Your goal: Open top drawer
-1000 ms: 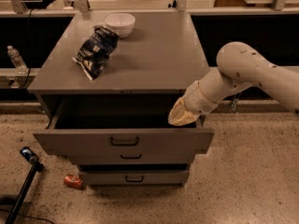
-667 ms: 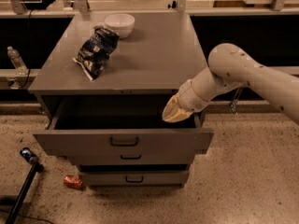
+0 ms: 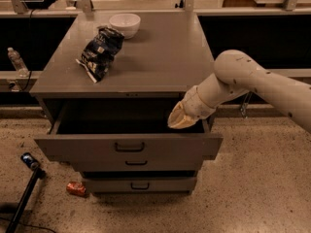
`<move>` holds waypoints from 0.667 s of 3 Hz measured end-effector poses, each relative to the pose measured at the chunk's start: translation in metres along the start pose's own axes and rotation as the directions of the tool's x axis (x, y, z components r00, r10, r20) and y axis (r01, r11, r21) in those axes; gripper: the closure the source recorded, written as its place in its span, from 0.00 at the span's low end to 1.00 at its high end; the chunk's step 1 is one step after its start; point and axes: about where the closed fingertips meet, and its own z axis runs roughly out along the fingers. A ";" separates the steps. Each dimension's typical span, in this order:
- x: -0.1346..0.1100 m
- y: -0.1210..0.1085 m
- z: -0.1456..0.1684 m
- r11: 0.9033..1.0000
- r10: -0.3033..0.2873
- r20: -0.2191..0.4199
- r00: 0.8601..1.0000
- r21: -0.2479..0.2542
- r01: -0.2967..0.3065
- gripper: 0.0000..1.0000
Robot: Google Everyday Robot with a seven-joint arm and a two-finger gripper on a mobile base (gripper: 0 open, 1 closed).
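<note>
The top drawer of the grey cabinet is pulled out, its wide front carrying a small dark bracket handle at centre; its inside is dark. My gripper hangs just above the drawer's right part, behind the front panel, at the end of the white arm that comes in from the right. Two narrower drawers sit below it.
A dark chip bag and a white bowl lie on the cabinet top. A crushed red can and a dark pole lie on the speckled floor at left. A water bottle stands at far left.
My gripper and arm have moved left over the open drawer. The drawer stays pulled out as before.
</note>
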 end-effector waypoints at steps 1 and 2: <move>0.000 0.003 0.003 1.000 -0.005 0.000 1.000 0.003 0.005 1.00; 0.005 0.009 0.025 0.999 -0.047 0.000 0.999 0.025 0.047 1.00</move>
